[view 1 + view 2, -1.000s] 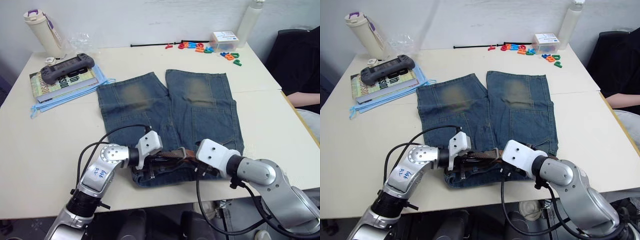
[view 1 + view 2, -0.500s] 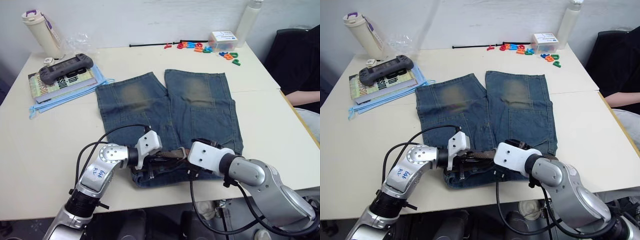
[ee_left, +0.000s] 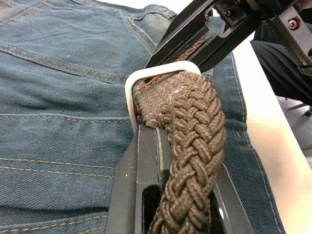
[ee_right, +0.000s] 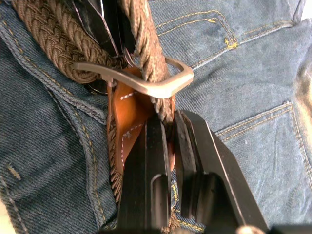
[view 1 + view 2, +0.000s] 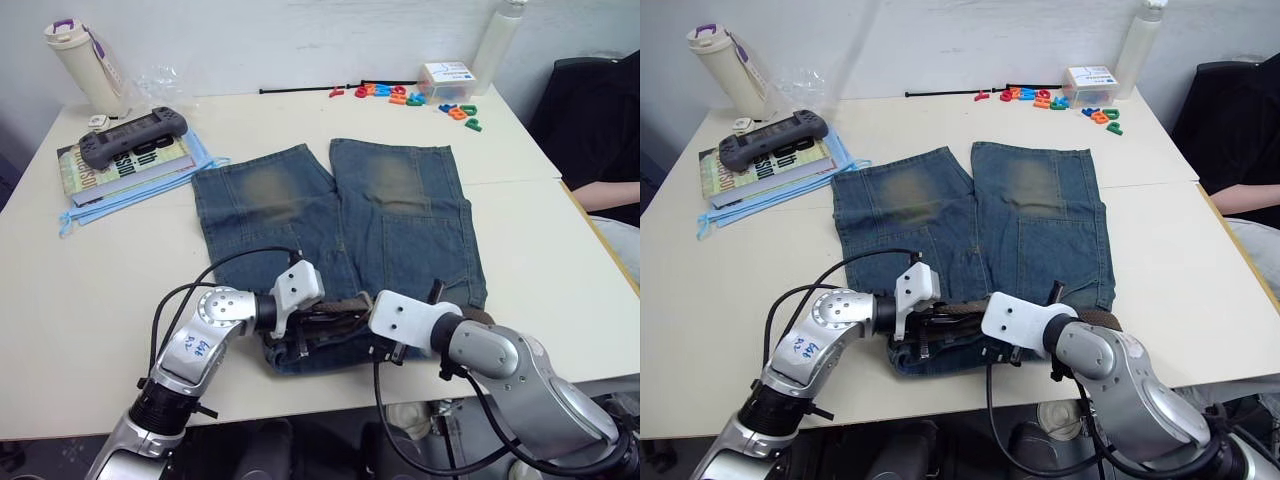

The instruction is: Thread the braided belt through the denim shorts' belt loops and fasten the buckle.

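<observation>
Braided belt [image 3: 192,146] along the waistband of the denim shorts [image 5: 340,225], at the near edge of the worktop [image 5: 90,290], mostly covered in the head views by the two pincer housings; a short dark stretch visible between them and a brown end poking out behind the right arm. Belt loops too hidden to pick out in any view. Shorts lying flat, legs pointing away, waist edge partly under both wrists.

Closer detail from the wrist views: silver buckle [image 3: 146,83] standing on edge over the denim, with the woven strap passing through its frame. Left pincer [image 3: 168,141] pressed onto the braid just behind the buckle, strap lying between its black fingers. Right pincer [image 4: 165,122] pinching the strap where it leaves the buckle frame, tan leather tab [image 4: 129,117] tucked against one finger. Tips of the opposite pincer seen crossing just beyond the buckle in the left wrist view.

Both forearms low and nearly level over the worktop edge, aimed inward at each other, pincers almost touching at the middle of the waist.

Farther off: game controller [image 5: 135,130] on a stack of books [image 5: 120,165] at far left, bottle [image 5: 85,65] behind it, coloured letters [image 5: 420,100] at the far side.
</observation>
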`<move>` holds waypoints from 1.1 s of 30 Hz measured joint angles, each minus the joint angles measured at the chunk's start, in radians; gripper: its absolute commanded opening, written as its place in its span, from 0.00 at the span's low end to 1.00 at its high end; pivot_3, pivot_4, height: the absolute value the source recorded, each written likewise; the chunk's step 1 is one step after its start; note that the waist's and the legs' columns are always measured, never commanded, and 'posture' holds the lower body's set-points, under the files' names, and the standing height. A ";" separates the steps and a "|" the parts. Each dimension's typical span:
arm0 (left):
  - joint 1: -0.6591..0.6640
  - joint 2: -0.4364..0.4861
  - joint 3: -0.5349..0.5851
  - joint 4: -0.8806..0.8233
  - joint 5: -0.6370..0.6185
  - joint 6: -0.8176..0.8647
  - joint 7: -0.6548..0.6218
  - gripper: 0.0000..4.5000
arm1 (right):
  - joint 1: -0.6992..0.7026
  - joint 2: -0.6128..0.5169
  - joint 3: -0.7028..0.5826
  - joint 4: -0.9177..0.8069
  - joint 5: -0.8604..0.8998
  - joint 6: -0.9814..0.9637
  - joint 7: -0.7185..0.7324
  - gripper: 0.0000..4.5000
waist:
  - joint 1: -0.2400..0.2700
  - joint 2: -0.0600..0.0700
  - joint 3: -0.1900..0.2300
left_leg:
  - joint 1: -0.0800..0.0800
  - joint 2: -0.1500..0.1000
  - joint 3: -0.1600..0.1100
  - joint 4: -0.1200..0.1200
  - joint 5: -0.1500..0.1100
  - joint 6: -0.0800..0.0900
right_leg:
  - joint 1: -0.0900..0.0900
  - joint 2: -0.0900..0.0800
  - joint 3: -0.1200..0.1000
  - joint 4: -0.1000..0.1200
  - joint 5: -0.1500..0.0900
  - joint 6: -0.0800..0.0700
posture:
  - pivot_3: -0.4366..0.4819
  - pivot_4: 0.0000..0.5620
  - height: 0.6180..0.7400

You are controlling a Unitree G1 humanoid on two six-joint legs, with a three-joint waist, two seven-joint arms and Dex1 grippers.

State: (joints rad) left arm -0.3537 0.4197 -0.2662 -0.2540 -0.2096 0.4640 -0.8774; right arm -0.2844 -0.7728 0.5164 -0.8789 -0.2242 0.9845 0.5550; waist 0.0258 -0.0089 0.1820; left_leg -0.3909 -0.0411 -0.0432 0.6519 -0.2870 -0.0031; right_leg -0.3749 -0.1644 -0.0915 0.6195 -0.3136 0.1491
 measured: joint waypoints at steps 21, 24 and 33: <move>0.183 0.259 0.328 -0.135 -0.299 0.114 -0.164 0.53 | 0.004 0.013 0.008 0.003 -0.032 -0.007 -0.003 0.00 | -0.004 0.000 0.000 | 0.001 0.002 0.001 -0.001 0.000 0.000 | 0.000 0.000 0.001 -0.001 0.000 0.000 | 0.48 0.27 0.78; 0.255 0.329 0.326 -0.100 -0.254 0.058 -0.217 0.53 | 0.013 0.012 0.009 0.004 -0.034 -0.008 -0.003 0.00 | -0.001 0.000 0.000 | 0.001 0.002 0.001 -0.002 0.000 0.000 | -0.001 0.000 0.001 -0.004 0.000 -0.001 | 0.48 0.27 0.78; 0.207 0.294 0.235 -0.084 -0.187 -0.001 -0.181 0.53 | 0.015 0.012 0.009 0.004 -0.035 -0.016 -0.003 0.00 | -0.002 0.000 0.000 | 0.000 0.001 0.001 -0.002 -0.001 0.001 | -0.001 0.000 0.001 -0.001 0.000 -0.001 | 0.48 0.27 0.78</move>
State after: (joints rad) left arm -0.1465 0.7134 -0.0311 -0.3377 -0.3964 0.4628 -1.0588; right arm -0.2696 -0.7604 0.5252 -0.8751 -0.2597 0.9681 0.5517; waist 0.0234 -0.0085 0.1823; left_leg -0.3904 -0.0397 -0.0422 0.6499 -0.2882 -0.0026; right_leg -0.3754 -0.1645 -0.0906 0.6182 -0.3138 0.1484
